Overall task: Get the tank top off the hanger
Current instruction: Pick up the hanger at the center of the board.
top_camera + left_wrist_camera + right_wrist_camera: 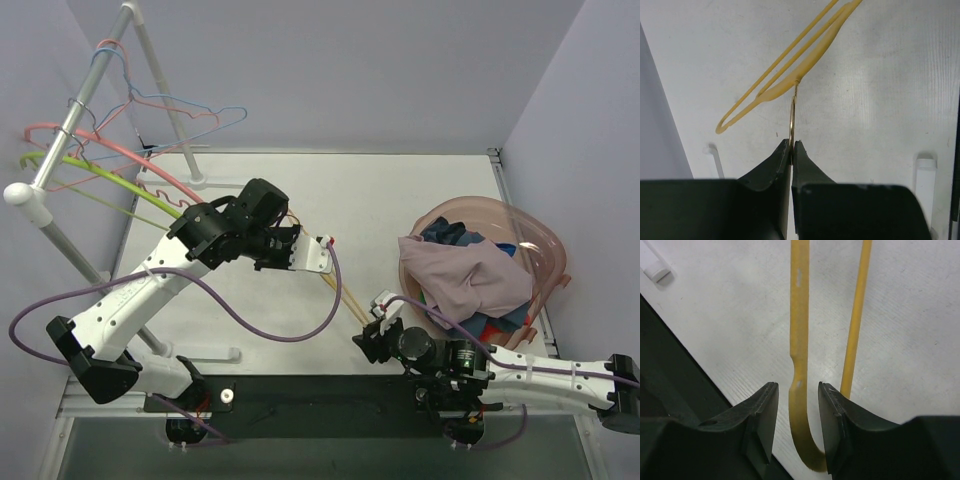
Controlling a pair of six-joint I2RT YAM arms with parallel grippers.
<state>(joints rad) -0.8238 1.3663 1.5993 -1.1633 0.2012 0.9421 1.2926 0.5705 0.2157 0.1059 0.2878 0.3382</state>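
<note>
- As the yellow hanger (345,296) carries no cloth in any view, I judge that the main part of the task is already done: the garment is off it
- The left gripper (791,145) is pinched tight on the thin metal hook (792,112) of the hanger and holds it over the table (420,185), with the plastic body pointing toward the other arm
- The right gripper (796,386) has its jaws a little apart; one shoulder bar of the hanger passes between them with a small gap on each side, so it grips nothing
- The tank top is most likely the pale mauve garment (465,275) lying on top of the other clothes (450,232) in the pink basket (556,250) at the right side of the table, well apart from the hanger; I cannot tell its cut from here, so this is only my guess
- What is left seems small to me: to put the bare hanger down or away, and to draw both arms back
- The table is white and matt, with fine ridges that show in the wrist views
- At the far left stands a white rack (60,130) with other hangers (100,140) on it, red, green and blue, all without clothes
- Plain pale lilac walls (350,70) close the table on the left, the back and the right
</note>
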